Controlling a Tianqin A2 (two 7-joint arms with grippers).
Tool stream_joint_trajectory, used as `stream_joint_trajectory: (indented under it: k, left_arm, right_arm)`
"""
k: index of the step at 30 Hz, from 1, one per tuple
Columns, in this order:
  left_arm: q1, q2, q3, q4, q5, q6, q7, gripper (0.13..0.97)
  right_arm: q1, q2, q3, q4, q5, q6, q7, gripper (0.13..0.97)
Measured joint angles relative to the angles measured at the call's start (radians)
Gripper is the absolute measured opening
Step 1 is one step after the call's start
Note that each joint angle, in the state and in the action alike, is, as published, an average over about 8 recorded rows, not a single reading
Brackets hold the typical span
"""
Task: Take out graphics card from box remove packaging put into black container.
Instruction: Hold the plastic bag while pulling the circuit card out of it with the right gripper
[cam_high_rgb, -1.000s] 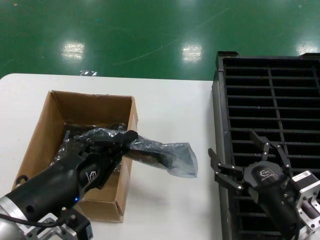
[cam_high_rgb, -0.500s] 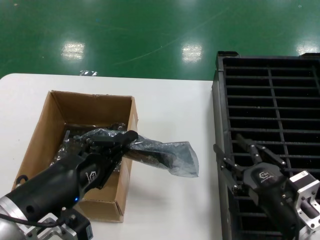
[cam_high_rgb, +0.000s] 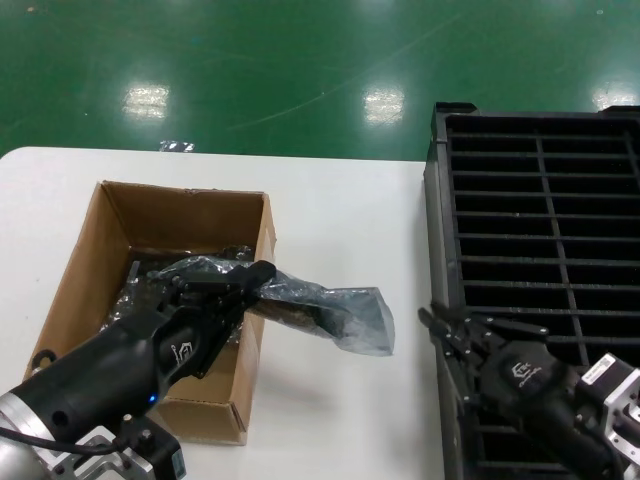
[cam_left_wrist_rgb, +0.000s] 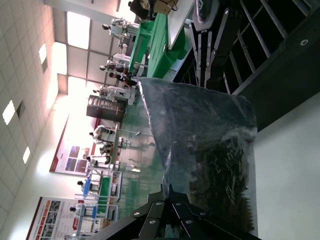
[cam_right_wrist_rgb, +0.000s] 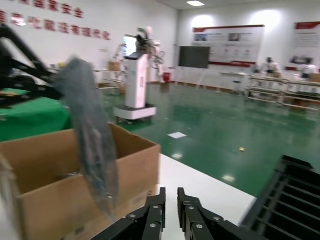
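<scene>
1. Box (cam_high_rgb: 110, 215) sits at surface (cam_high_rgb: 330, 215) left.
2. L hand (cam_high_rgb: 262, 272) clamped on packaging (cam_high_rgb: 330, 312), card inside, held over box's right wall.
3. R hand (cam_high_rgb: 436, 325) fingers closing, empty, at black container (cam_high_rgb: 540, 210) edge.

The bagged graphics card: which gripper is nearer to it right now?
Left. The left gripper is shut on the bagged graphics card, holding it over the box wall. The right gripper sits apart, at the black container edge.
</scene>
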Motion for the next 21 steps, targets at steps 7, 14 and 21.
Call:
stream_joint_trajectory:
  k: [7, 14, 21]
  left_arm:
    - [0.0, 0.0, 0.0, 0.0, 0.0, 0.0, 0.0, 0.139]
    - [0.0, 0.0, 0.0, 0.0, 0.0, 0.0, 0.0, 0.139]
    - [0.0, 0.0, 0.0, 0.0, 0.0, 0.0, 0.0, 0.139]
  right_arm:
    - [0.018, 0.024, -0.002, -0.013, 0.036, -0.108, -0.05, 0.173]
    - [0.046, 0.034, -0.023, -0.029, 0.041, -0.165, -0.062, 0.14]
    - [0.074, 0.034, -0.035, -0.046, 0.038, -0.186, -0.067, 0.133]
